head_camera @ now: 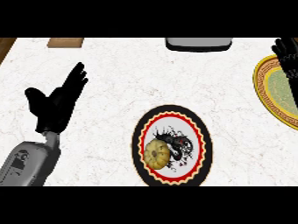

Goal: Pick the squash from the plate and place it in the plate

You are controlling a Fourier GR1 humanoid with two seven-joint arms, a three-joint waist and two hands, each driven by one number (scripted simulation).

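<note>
While squash (157,152) lies on plate (170,109), left hand (54,103) apart.

Nothing readable is showing anywhere; the black marking (181,145) on the red-rimmed plate (171,110) is perhaps a drawing, not lettering.

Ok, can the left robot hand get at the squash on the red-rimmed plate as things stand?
Probably yes. The squash sits uncovered on the left side of the plate, and only bare counter lies between it and the open left robot hand.
</note>
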